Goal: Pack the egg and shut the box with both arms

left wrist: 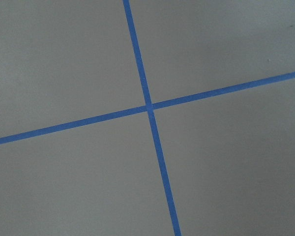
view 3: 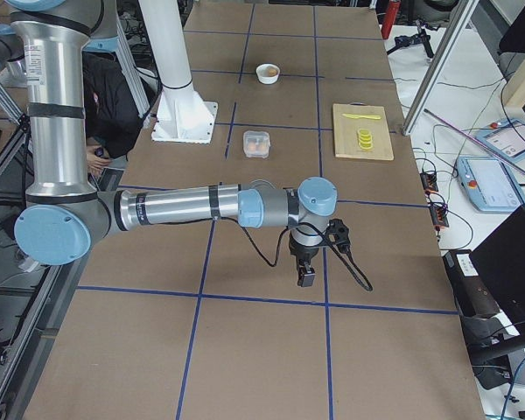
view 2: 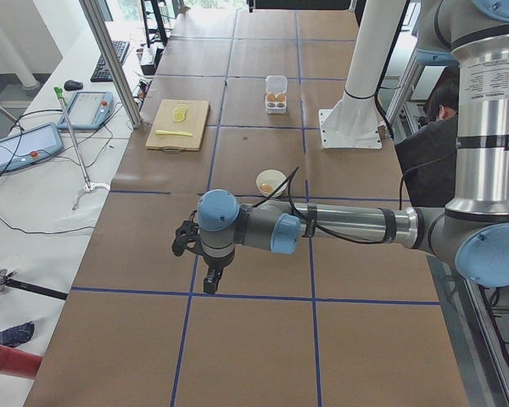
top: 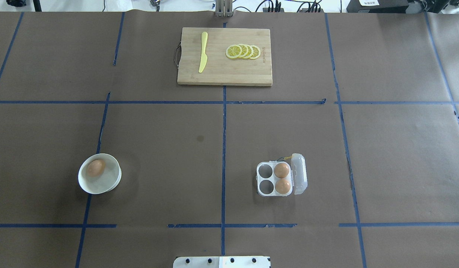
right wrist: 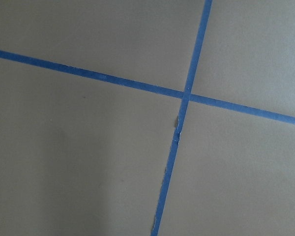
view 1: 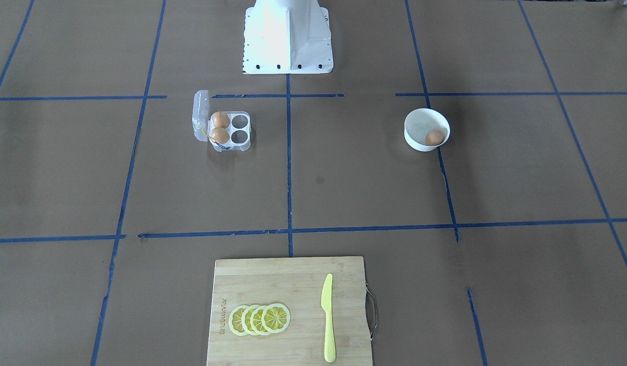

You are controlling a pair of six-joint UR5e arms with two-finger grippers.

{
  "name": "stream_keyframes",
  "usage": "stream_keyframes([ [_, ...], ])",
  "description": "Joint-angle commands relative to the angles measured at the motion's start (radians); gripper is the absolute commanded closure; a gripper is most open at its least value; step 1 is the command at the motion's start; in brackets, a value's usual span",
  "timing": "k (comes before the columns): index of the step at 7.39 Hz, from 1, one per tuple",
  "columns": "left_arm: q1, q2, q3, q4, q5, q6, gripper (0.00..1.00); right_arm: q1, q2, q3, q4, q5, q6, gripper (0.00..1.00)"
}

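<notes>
In the front-facing view I find the egg (view 1: 434, 137) lying in the white bowl (view 1: 420, 146), on the robot's left half of the table. The box (view 1: 239, 128) stands on the other half with its lid (view 1: 200, 114) thrown open. Two other eggs (view 1: 220, 120) fill the cups beside the hinge, and the two cups toward the table's middle are empty. No gripper shows here.

In the overhead view the egg (top: 95, 167) rests against the far-left wall of the bowl (top: 99, 190), well apart from the box (top: 265, 178). It is smooth and orange-brown. It looks a little longer toward the far side of the table, though I cannot fix its long axis with certainty. The lid (top: 299, 174) lies flat on the outer right side of the box.

From the left end, the left gripper (view 2: 211, 280) hangs near the camera with its fingers pointing down at the table. The bowl (view 2: 271, 174) lies beyond it, toward the middle, so I judge this arm the nearer one for picking the egg. Whether its jaws stand apart or together I cannot tell from here.

From the right end, the right gripper (view 3: 306, 273) hangs likewise, and the box (view 3: 257, 144) lies farther along the table from it (this arm is nearer to the lid). Its jaws I also cannot judge.

Both wrist views show only brown paper crossed by blue tape (left wrist: 148, 105), no fingers and no egg.
</notes>
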Motion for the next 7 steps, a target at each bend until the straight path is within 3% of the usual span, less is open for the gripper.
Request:
stream_keyframes([
  [1, -0.001, 0.010, 0.021, -0.112, 0.001, -0.003, 0.00, -0.002, 0.004, 0.002, 0.000, -0.002, 0.003, 0.00],
  [3, 0.001, -0.015, 0.026, -0.178, 0.004, -0.008, 0.00, -0.002, 0.015, 0.004, 0.000, -0.004, 0.002, 0.00],
  [5, 0.001, -0.033, 0.023, -0.380, 0.006, -0.010, 0.00, -0.002, 0.062, 0.015, 0.000, -0.005, 0.011, 0.00],
  [7, -0.001, -0.055, 0.023, -0.467, 0.000, -0.010, 0.00, -0.002, 0.086, 0.027, 0.001, -0.005, 0.161, 0.00],
])
